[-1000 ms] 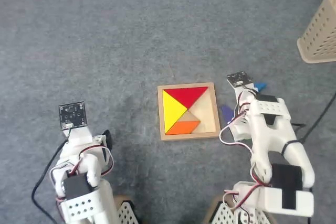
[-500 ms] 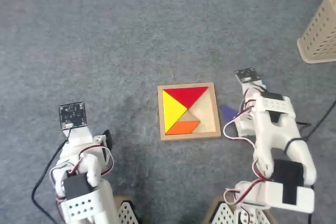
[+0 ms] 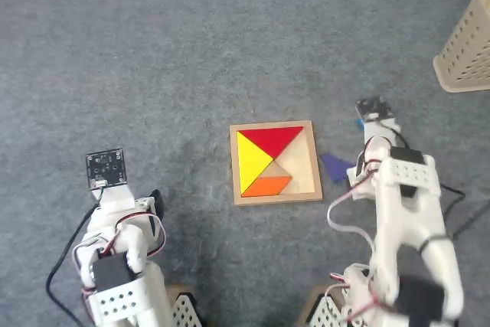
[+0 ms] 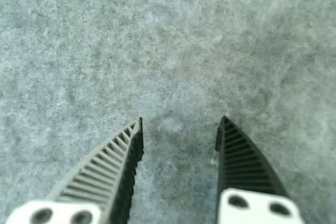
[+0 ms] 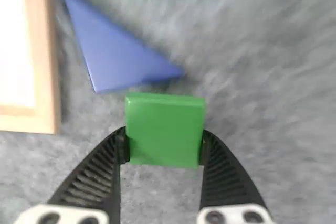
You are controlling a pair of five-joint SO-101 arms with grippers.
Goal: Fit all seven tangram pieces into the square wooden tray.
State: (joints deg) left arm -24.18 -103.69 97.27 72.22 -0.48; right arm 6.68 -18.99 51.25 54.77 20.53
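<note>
The right gripper [image 5: 164,135] is closed partway on the green square [image 5: 164,129]. Its two ribbed fingers [image 5: 113,156] press on opposite edges of the piece, and most of the square sticks out past the fingertips. Whether the square rests on the grey carpet [image 5: 262,51] or hangs just above it cannot be told.

Just beyond the square's far edge, close but not touching, lies the blue triangle [image 5: 113,61], flat on the carpet. One of its long points reaches across in front of the gripper. On the inner side of the gripper, past the triangle, is a corner of the square wooden tray [image 5: 37,51]. The triangle lies just outside its rim.

From the high view the blue triangle [image 3: 335,165] sits between the right arm [image 3: 406,204] and the tray [image 3: 233,166], near the tray's closest edge. Inside the tray, the half farther from the gripper holds a red triangle [image 3: 269,140], a yellow triangle [image 3: 251,162] and an orange piece [image 3: 266,185], all lying flat. The strip of the tray nearest the gripper is bare wood.

Well beyond the tray, the left gripper [image 4: 181,120] hangs partly open over bare carpet, with nothing between its fingers. The left arm [image 3: 115,250] is folded back.

Farthest off, out past the right gripper on its outer side, stands a pale slatted basket [image 3: 467,44]
</note>
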